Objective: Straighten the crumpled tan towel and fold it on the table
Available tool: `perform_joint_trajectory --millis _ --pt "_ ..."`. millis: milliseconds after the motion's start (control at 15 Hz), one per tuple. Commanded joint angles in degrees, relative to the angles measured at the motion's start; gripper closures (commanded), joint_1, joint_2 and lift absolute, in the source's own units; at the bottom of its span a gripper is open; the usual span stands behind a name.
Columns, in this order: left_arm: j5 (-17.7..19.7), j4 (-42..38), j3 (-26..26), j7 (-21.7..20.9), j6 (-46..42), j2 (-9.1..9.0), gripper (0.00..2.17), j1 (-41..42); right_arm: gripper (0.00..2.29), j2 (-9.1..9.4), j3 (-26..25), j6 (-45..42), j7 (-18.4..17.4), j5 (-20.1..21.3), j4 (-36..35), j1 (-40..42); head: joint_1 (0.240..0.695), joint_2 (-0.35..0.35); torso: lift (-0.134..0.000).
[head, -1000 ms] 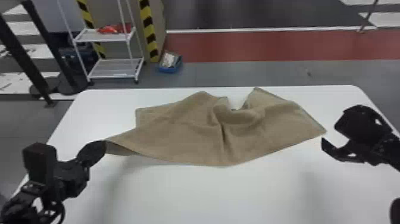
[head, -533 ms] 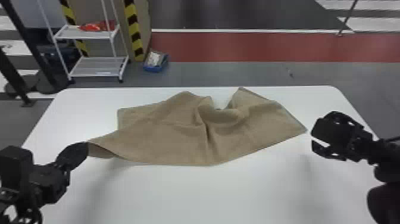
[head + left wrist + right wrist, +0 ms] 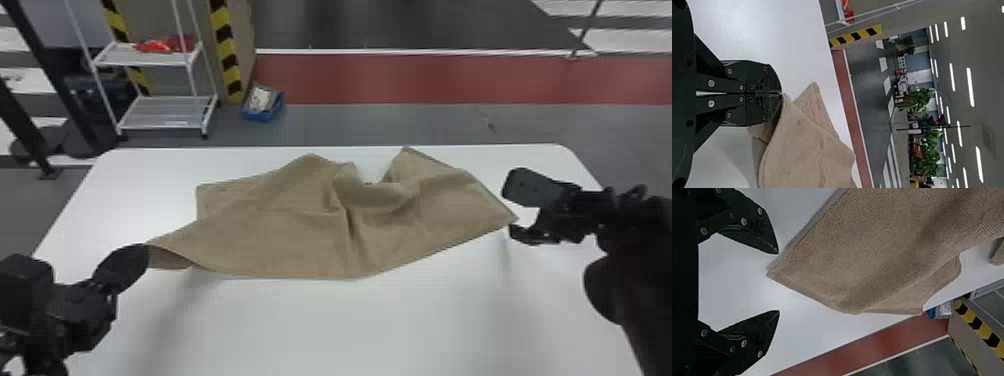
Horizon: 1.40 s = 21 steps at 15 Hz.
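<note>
Left fingers (image 3: pixel 122 267): pinched together on a corner of the tan towel (image 3: pixel 300 225), raised off the white counter (image 3: pixel 350 330)
Right fingers (image 3: pixel 532 189): spread wide, holding nothing, another corner just in front of their gap
Tan towel: partly spread, creased, with a dip in its far edge
Beyond: white wheeled rack (image 3: pixel 165 120) bearing something red (image 3: pixel 155 46); blue bin (image 3: pixel 262 115) near it on the floor (image 3: pixel 375 125)

I have the towel (image 3: pixel 300 225) on the table (image 3: pixel 375 325), between my left gripper (image 3: pixel 143 251) and my right gripper (image 3: pixel 508 212). Behind the table, to the left, I see a rack (image 3: pixel 165 112), with a bin (image 3: pixel 262 116) on the floor just right of it.
</note>
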Motion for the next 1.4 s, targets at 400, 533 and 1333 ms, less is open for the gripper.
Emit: perform_joint_trajectory --millis 400,533,1333 --pt "0.59 0.0 0.12 0.0 -0.91 0.62 2.15 0.37 0.41 -1.01 1.46 1.84 5.77 4.57 4.64 -3.74 0.695 -0.005 -0.123" --pt "0.5 0.0 0.04 -0.09 -0.91 0.71 2.15 0.28 0.42 -1.01 1.99 2.19 5.77 5.18 6.04 -4.18 0.695 -0.013 -0.123" --pt "0.85 0.18 0.12 -0.44 -0.91 1.15 2.15 0.54 0.59 0.66 3.83 3.95 7.27 5.44 7.89 -7.78 0.695 0.007 -0.123"
